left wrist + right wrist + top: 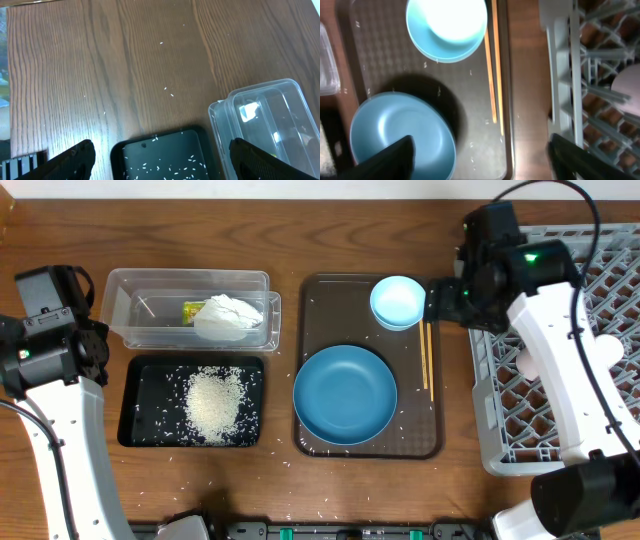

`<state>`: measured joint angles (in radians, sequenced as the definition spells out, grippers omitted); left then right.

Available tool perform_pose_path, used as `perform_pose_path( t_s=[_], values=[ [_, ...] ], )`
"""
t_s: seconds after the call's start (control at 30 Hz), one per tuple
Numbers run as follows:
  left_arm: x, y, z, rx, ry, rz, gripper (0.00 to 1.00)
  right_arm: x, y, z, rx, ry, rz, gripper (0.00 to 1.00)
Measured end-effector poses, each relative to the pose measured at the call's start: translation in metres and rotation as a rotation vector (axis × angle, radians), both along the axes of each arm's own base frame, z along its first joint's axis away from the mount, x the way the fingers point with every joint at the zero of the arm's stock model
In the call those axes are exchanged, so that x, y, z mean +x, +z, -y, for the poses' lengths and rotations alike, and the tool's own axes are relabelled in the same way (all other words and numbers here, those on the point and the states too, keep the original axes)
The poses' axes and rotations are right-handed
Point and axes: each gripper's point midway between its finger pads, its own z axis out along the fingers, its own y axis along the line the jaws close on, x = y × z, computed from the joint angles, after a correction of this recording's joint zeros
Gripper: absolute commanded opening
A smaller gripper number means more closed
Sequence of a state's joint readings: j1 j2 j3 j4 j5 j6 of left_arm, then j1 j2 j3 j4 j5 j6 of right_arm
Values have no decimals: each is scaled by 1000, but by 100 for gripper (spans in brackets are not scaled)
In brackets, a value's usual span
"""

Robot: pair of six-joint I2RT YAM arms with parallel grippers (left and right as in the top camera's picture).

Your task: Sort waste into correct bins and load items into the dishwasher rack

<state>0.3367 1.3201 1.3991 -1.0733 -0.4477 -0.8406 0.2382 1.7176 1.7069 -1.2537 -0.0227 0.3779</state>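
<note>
A: Where is the rubbish?
B: The tissue [228, 315] and the little green wrapper [193, 310] lie in the clear tub [125, 310]. The rice [213, 402] is heaped in the black tray [135, 405], just in front of the tub. A few grains lie loose on the desk [350, 230] too.
A: And the dishes?
B: The big blue bowl [345, 395] and the small blue bowl [398, 302] sit on the brown tray [320, 300]. The big one comes close to the tray's front edge. The chopsticks [427, 360] lie along its right edge, just beside both bowls.
A: Where is the rack?
B: The grey rack [490, 410] is to the right, with a thin strip of desk between it and the brown tray.
A: And the grippers?
B: The right gripper [481, 145] hangs over the chopsticks and that edge. Its jaws are wide apart and hold nothing. The left gripper [161, 150] hangs over an edge of the black tray, near a corner of the tub. It is wide apart too, with nothing in it. Bare desk lies past it.
</note>
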Motion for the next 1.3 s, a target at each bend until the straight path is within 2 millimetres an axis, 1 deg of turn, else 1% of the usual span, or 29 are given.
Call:
perform_pose_path(
  t_s=[0.03,0.1,0.13,0.17,0.2,0.23,0.27,0.33,0.4,0.47,0.57,0.67,0.7,0.77,0.83,0.93,1.0,1.17,1.23,1.27,1.3],
  values=[
    [0,0,0,0,0,0,89,3,-2,-1,-4,2,9,82],
    [0,0,0,0,0,0,89,9,-11,-6,-14,14,22,81],
    [0,0,0,0,0,0,89,10,-18,-7,-20,16,13,77],
    [0,0,0,0,0,0,89,11,-29,-8,-28,21,-6,65],
    [0,0,0,0,0,0,89,10,-41,-8,-40,26,-30,59],
    [0,0,0,0,0,0,89,10,-51,-8,-47,28,-54,57],
    [0,0,0,0,0,0,89,9,-64,-7,-58,27,-84,57],
    [0,0,0,0,0,0,89,7,-87,-6,-75,23,-136,61],
    [0,0,0,0,0,0,89,6,-108,-6,-87,28,-183,61],
    [0,0,0,0,0,0,89,6,-123,-6,-95,28,-214,61],
    [0,0,0,0,0,0,89,9,-139,-7,-102,40,-232,59],
    [0,0,0,0,0,0,89,15,-151,-8,-107,67,-232,58],
    [0,0,0,0,0,0,89,17,-154,-9,-109,74,-231,56],
    [0,0,0,0,0,0,89,23,-162,-10,-111,100,-218,49],
    [0,0,0,0,0,0,89,29,-167,-12,-112,124,-202,49],
    [0,0,0,0,0,0,89,39,-168,-14,-111,147,-164,51],
    [0,0,0,0,0,0,89,41,-168,-14,-114,160,-154,51],
    [0,0,0,0,0,0,89,41,-168,-15,-112,179,-154,46],
    [0,0,0,0,0,0,89,40,-168,-21,-84,207,-153,49],
    [0,0,0,0,0,0,89,41,-167,-27,-54,234,-148,49],
    [0,0,0,0,0,0,89,41,-167,-32,-31,256,-145,47]
  ],
)
